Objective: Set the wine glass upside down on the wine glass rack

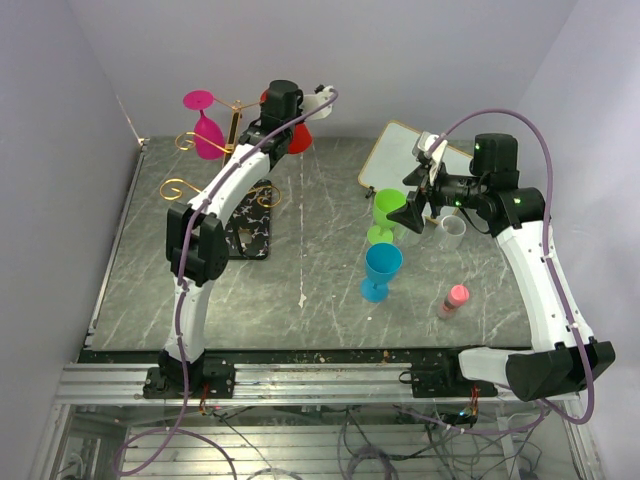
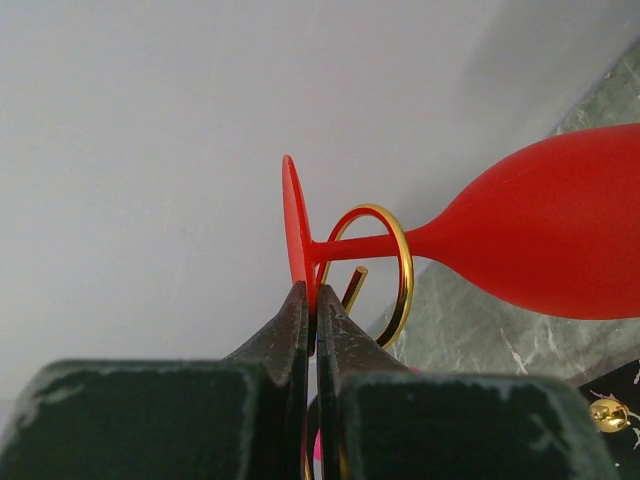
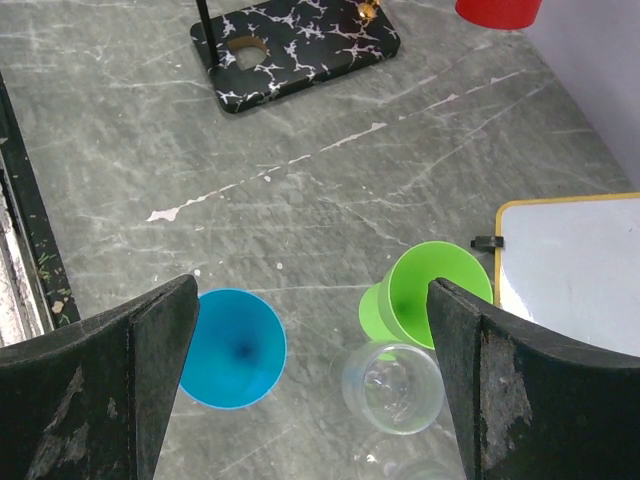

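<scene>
A red wine glass (image 2: 550, 235) hangs tilted upside down in the air, its stem passing through a gold spiral ring (image 2: 404, 262) of the wine glass rack (image 1: 181, 187). My left gripper (image 2: 312, 300) is shut on the edge of the glass's round foot (image 2: 296, 225). In the top view the left gripper (image 1: 290, 118) is at the back, by the rack's top, with the red glass (image 1: 299, 140) beside it. A pink wine glass (image 1: 208, 132) hangs upside down on the rack. My right gripper (image 3: 310, 300) is open and empty above the table.
The rack's black base with white marks (image 1: 250, 228) also shows in the right wrist view (image 3: 295, 45). A green glass (image 3: 430, 295), a blue glass (image 3: 232, 348) and a clear glass (image 3: 393, 385) stand below the right gripper. A pink bottle (image 1: 455, 298) and a whiteboard (image 1: 398, 155) are at the right.
</scene>
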You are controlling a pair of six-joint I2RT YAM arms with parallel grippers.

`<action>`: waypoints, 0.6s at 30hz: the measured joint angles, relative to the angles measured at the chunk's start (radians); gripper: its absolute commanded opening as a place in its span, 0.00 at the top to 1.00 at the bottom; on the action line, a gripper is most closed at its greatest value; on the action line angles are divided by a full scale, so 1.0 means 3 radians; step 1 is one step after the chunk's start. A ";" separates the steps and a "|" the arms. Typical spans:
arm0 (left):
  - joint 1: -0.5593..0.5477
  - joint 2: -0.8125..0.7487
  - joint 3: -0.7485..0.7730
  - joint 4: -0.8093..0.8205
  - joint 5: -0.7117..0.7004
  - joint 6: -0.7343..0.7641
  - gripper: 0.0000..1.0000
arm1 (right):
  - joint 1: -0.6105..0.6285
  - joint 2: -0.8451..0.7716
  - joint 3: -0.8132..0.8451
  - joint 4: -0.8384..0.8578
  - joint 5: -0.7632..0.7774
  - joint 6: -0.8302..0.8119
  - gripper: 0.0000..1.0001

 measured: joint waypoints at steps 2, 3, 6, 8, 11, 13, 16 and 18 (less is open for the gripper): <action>-0.0004 -0.0011 -0.0006 -0.0001 0.0001 0.0000 0.93 | -0.0004 0.0000 0.0000 0.0004 0.0000 0.0000 0.03; -0.0004 -0.0019 -0.0011 0.0000 0.0003 0.0000 0.93 | -0.0004 -0.0001 0.0000 0.0004 0.0000 0.0001 0.03; -0.0004 -0.0045 -0.0015 0.0000 0.0014 0.0000 0.93 | -0.0004 -0.0011 -0.0001 0.0004 0.0000 0.0001 0.03; -0.0005 -0.0056 -0.0015 0.0000 0.0028 0.0000 0.93 | -0.0004 -0.0020 -0.0001 0.0005 -0.0001 0.0001 0.03; -0.0006 -0.0079 -0.0017 -0.0001 0.0057 0.0000 0.93 | -0.0010 -0.0045 -0.0015 0.0015 -0.0003 0.0001 0.03; -0.0008 -0.0097 -0.0028 -0.0001 0.0075 -0.0001 0.93 | -0.0017 -0.0057 -0.0031 0.0018 -0.0003 0.0001 0.03; -0.0011 -0.0160 -0.0095 -0.0004 0.0116 -0.0005 0.93 | -0.0020 -0.0057 -0.0037 0.0025 -0.0004 0.0001 0.03; -0.0013 -0.0196 -0.0120 -0.0004 0.0134 -0.0014 0.93 | -0.0020 -0.0057 -0.0038 0.0027 -0.0011 0.0001 0.03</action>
